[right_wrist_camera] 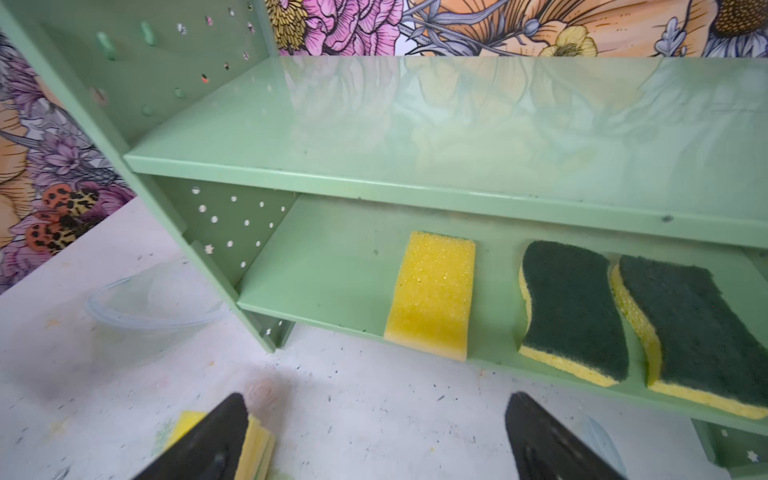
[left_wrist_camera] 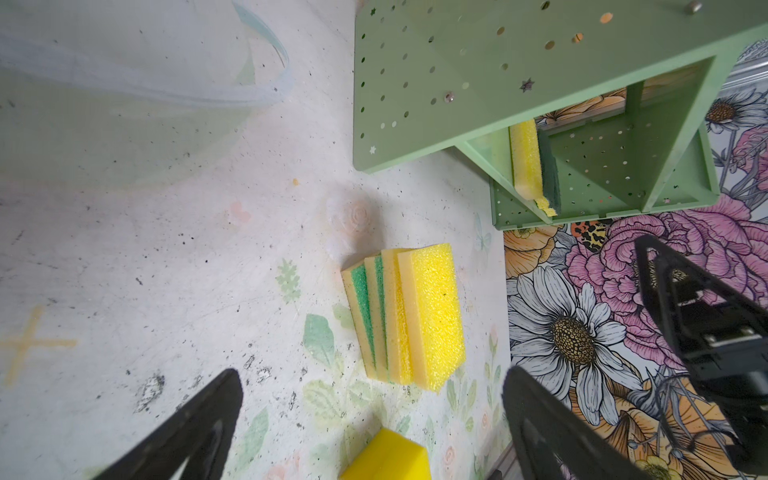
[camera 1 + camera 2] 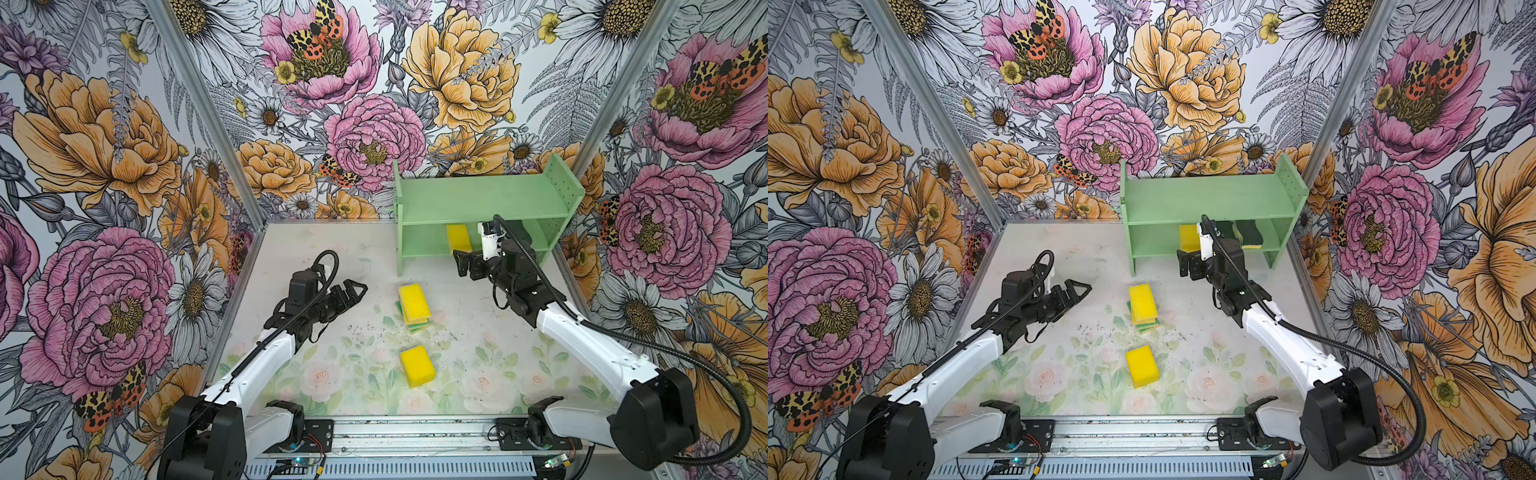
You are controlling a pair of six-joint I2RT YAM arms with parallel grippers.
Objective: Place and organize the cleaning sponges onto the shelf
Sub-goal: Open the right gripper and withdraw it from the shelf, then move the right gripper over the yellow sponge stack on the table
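**Shelf half-stocked, 5 sponges on the table.** The right gripper (image 1: 376, 399) hangs just in front of the mint-green shelf (image 3: 478, 195), its jaws spread wide with nothing between them. On the lower tier we see 3 sponges. There is 1 plain yellow sponge (image 1: 432, 291), whose near end pokes past the front lip. A gap separates it from 2 wavy dark-green-topped sponges (image 1: 573, 307), which lie almost touching each other. The upper tier is bare. The left gripper (image 3: 355, 289), likewise open and empty, hovers over the table (image 3: 316, 374) near a slumped stack (image 3: 414, 307). In that stack we count 4 layers, 2 of them teal-topped. A lone yellow sponge (image 3: 417, 365) lies apart from it, nearer the robot's base.

We judge the overhanging yellow sponge the first hazard. A finger brushing it as the right arm pulls away could drag it off the tier.

The fanned stack is the next. A pinch on its top layer may carry 2 sponges or scatter the rest, since soft foam squashes and clings.

The lower tier sits close under the upper board. A loaded gripper coming in too high could knock the board and shift the whole unit.

Both arms flank the same stack, so reaching for it together risks a clash.

A clear bowl (image 1: 153, 307) beside the shelf's side panel is hard to make out, so a sweeping arm could clip it.
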